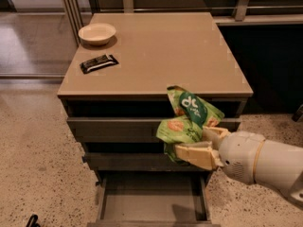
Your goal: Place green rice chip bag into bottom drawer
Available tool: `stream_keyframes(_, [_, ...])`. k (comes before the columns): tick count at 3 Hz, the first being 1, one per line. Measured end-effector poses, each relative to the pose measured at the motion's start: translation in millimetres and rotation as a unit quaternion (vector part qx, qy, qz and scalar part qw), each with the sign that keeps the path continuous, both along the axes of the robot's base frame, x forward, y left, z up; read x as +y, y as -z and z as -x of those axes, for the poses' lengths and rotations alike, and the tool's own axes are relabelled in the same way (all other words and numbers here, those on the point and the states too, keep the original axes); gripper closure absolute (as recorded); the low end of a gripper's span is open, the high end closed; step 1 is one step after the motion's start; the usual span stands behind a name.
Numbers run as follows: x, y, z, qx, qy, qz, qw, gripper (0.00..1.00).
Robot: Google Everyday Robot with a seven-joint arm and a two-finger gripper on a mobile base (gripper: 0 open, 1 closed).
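Camera view: a grey-brown cabinet with three drawers, seen from above and in front, on a speckled floor.
Table: the flat top of the cabinet (161, 51) carries two things at its far left, well apart from the action.
Bowl: a pale round bowl (96, 33) sits near the back left corner of the table.
Black bar: a small black wrapped bar (98, 63) lies just in front of the bowl, near the left edge.
Arm: a thick white arm (265, 162) reaches in from the lower right.
Tool: the tool (190, 140) hangs in front of the cabinet at the height of the two upper drawer fronts, its tan fingers clenched on the lower part of the bag.
Green rice chip bag: the green rice chip bag (189, 115) is in the air, off the table and gripped by the tool. It is crumpled, with its logo facing the camera.
Bag's long axis: roughly upright, rising from the fingers to the front edge of the table.
Bottom drawer: the bottom drawer (147, 205) is pulled open toward the camera, and the part of its floor in view is bare.
Key relation: the open drawer lies below the bag and a little to the camera's left. The bag overlaps the closed drawer fronts above it.
Likely step: carrying the bag down. It probably needs to come lower and out over the drawer before letting go.
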State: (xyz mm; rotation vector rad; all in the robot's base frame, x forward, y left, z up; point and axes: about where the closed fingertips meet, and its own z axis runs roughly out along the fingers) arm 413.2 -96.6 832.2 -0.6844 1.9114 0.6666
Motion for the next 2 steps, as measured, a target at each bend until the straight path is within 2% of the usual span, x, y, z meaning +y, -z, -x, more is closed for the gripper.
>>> stream_keyframes(1, [-12, 43, 17, 0.032, 0.005, -0.028, 0.9991, 1.00])
stream_keyframes(2, [-20, 90, 27, 0.071, 0.010, -0.031, 0.9969, 1.00])
